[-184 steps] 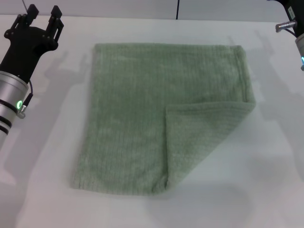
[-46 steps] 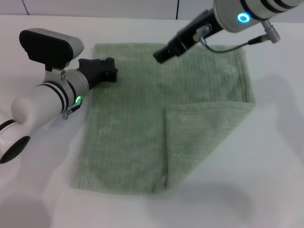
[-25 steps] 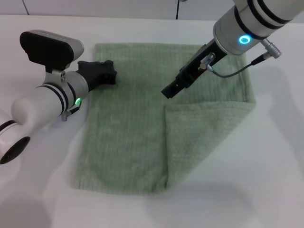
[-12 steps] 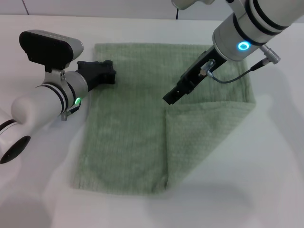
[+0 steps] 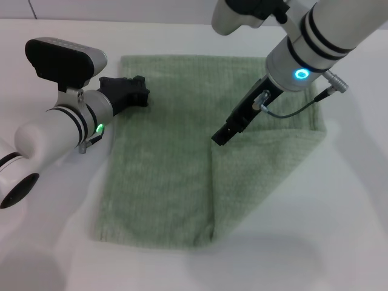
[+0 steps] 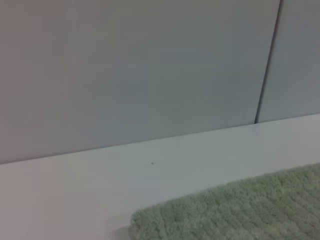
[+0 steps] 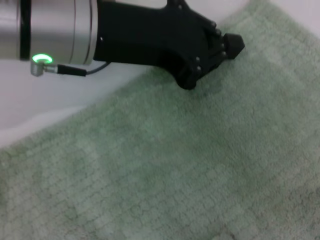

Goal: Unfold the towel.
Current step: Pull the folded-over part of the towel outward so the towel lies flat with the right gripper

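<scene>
While the towel [image 5: 182, 163] lies on the bench [image 5: 339, 218], 4 o'clock corner folded over, right gripper [image 5: 220, 137] hovers at fold's tip — left gripper [image 5: 138, 91] at 10 o'clock edge; fingers' state: cannot tell.

You cannot see the right gripper [image 5: 219, 137] fingertips clearly in the head view, since they merge into one dark tip over the towel [image 5: 170, 176], so their spacing is unreadable. Your left gripper [image 7: 227, 47] shows as a dark clump at the towel's far left edge, its jaw gap too small to judge. The left wrist view cuts the towel off, showing only one fuzzy corner
</scene>
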Controlling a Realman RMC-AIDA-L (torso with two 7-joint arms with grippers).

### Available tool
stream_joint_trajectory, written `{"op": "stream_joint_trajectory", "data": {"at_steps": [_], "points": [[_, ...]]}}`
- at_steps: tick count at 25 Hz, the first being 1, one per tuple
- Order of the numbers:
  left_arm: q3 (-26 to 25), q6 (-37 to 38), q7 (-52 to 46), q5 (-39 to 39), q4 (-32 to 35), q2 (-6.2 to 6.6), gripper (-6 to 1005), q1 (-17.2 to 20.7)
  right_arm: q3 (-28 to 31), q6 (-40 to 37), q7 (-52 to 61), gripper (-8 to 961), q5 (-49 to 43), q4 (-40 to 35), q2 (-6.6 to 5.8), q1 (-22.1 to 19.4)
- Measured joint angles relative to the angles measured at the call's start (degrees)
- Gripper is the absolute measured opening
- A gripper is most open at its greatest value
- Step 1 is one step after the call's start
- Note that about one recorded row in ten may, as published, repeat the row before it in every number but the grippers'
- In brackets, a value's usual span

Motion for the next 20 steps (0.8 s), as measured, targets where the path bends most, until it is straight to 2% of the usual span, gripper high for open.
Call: {"op": "stream_joint_trajectory", "data": {"at_steps": [11, 20], "points": [[0.13, 0.11, 0.00, 0.00, -0.01, 0.00, 8, 0.11, -4.67, -4.59, -0.54, 818, 2.44, 4.02, 0.27, 0.89], [0.22, 0.11, 0.00, 0.00, -0.07, -0.10, 9, 0.11, -4.95, -6.91, -1.06, 819, 3.37, 6.62, 0.31, 1.17]]}}
